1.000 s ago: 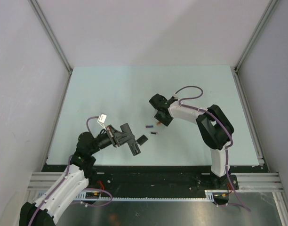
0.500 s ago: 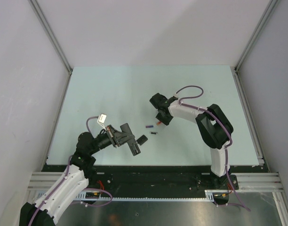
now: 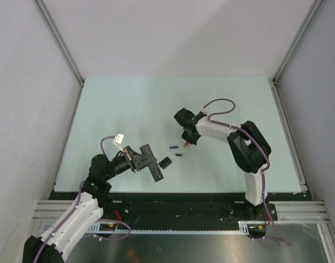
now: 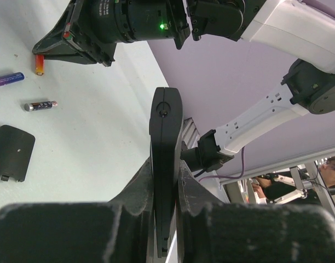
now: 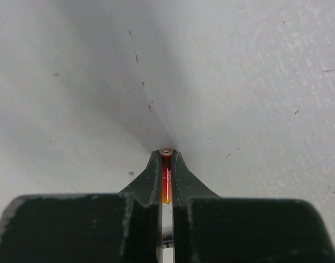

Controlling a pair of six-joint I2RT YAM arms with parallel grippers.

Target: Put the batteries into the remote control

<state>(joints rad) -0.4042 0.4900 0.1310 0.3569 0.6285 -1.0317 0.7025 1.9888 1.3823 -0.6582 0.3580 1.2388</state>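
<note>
My left gripper (image 3: 148,160) is shut on the slim black remote control (image 3: 152,164) and holds it on edge above the table; the left wrist view shows the remote (image 4: 165,159) clamped between the fingers. The black cover piece (image 3: 165,161) lies just right of it, and also shows in the left wrist view (image 4: 12,152). The blue-purple battery (image 3: 172,147) and the dark battery (image 3: 179,155) lie on the table. My right gripper (image 3: 186,141) is low at the table, shut on the red battery (image 5: 166,175), whose end shows at the fingertips.
The pale green table (image 3: 129,109) is bounded by grey walls and metal rails at left (image 3: 69,137) and right (image 3: 290,137). The right arm's purple cable (image 3: 219,104) loops above its wrist.
Almost nothing differs. The right gripper stays at the red battery and the left gripper keeps holding the remote still.
</note>
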